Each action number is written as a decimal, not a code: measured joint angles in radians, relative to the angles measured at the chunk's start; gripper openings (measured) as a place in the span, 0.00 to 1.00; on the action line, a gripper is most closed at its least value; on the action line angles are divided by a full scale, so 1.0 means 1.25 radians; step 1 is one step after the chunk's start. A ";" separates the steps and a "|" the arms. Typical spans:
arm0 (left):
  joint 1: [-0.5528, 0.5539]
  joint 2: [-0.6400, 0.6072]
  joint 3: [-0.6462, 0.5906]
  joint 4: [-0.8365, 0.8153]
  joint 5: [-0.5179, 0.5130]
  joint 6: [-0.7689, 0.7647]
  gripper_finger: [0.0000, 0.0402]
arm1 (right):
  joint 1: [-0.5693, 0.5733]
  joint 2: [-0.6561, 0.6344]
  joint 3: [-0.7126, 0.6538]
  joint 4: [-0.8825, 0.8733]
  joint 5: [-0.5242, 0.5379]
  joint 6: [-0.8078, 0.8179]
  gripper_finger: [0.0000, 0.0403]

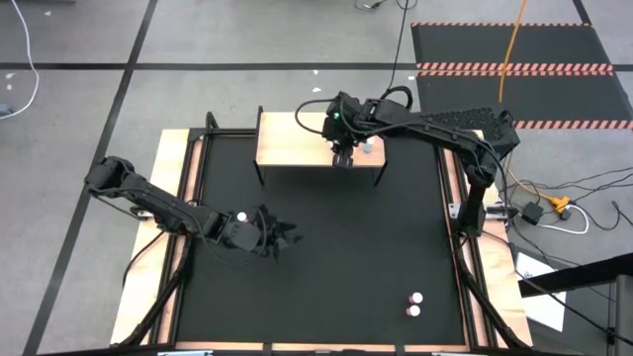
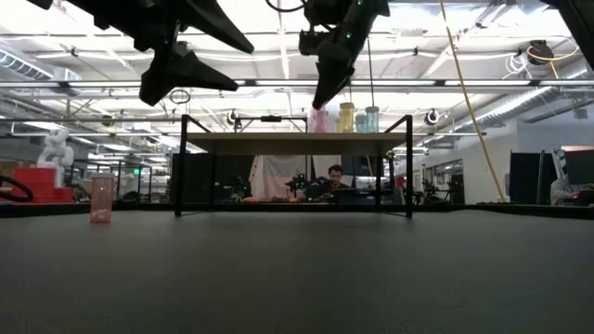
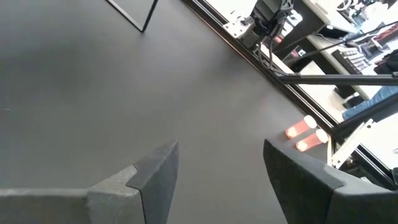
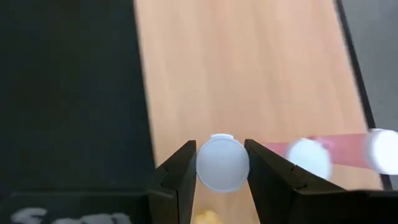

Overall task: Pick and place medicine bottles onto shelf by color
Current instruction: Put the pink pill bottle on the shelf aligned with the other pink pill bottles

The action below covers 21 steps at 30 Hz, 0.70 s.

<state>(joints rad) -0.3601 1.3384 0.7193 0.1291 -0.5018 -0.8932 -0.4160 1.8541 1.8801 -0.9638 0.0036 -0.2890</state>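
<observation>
The big black bench (image 1: 326,257) fills most of the high view. At its far edge stands the shelf (image 1: 287,138), a light wooden board on thin black legs.

The right arm reaches over the shelf. Its right claw (image 4: 222,168) points straight down and its two fingers squeeze the white cap of a pink bottle (image 4: 222,163). The bottle stands upright, so its long way runs up and down, right under the claw. The next move is likely just down onto the wood, then let go. In the low view the yellow bottle (image 2: 346,117) stands between a pink bottle (image 2: 319,119) and a blue bottle (image 2: 371,118) on top of the shelf. I cannot tell if the held bottle already touches the board.

The left arm hangs over the left middle of the bench. The left claw (image 3: 217,180) is open partway and holds nothing. One bottle with a white cap (image 1: 240,217) shows right beside this arm's wrist. Two red bottles (image 1: 414,304) wait near the front right of the bench, well apart from both claws.

The right wrist view shows the grip up close, but not the other colors clearly. The low view shows the three colors side by side. The left wrist view shows the two red bottles far ahead of its fingers.
</observation>
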 joint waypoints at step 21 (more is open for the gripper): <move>0.006 0.000 0.000 -0.004 -0.005 -0.009 0.58 | -0.017 -0.001 0.000 -0.015 -0.049 0.004 0.29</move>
<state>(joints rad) -0.3527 1.3384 0.7193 0.1241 -0.5076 -0.9043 -0.4370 1.8526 1.8801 -0.9820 -0.0570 -0.2836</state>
